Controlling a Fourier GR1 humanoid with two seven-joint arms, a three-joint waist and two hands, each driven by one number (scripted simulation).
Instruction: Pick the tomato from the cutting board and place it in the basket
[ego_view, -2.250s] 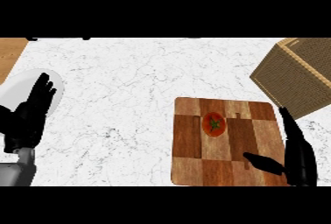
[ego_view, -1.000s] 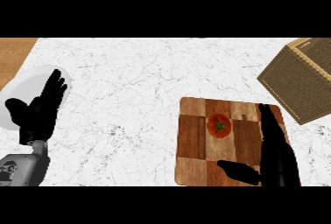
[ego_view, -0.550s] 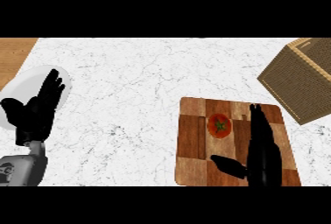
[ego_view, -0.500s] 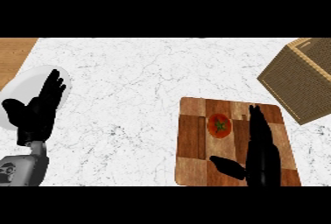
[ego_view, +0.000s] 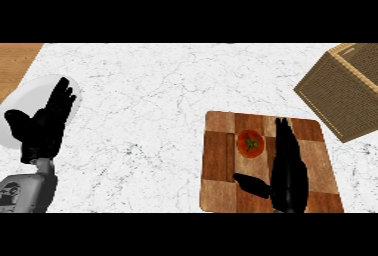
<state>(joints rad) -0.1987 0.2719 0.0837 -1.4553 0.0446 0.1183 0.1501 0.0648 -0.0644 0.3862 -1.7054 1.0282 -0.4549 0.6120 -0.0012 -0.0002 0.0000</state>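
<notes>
A red tomato (ego_view: 251, 143) with a green stem lies on the wooden cutting board (ego_view: 221, 160), near its upper middle. My right hand (ego_view: 286, 172) is open over the board, fingers straight and pointing away from me, just right of the tomato, thumb out to the left below it. The woven basket (ego_view: 348, 90) stands at the right edge, above and right of the board. My left hand (ego_view: 44, 125) rests open at the far left, fingers up.
A white plate (ego_view: 29, 97) lies at the left edge, partly under my left hand. The counter is white marble, with a wooden strip (ego_view: 15, 60) at the top left corner.
My right hand has slid left across the board and now stands right beside the tomato. The tomato and my left hand have hardly moved.
</notes>
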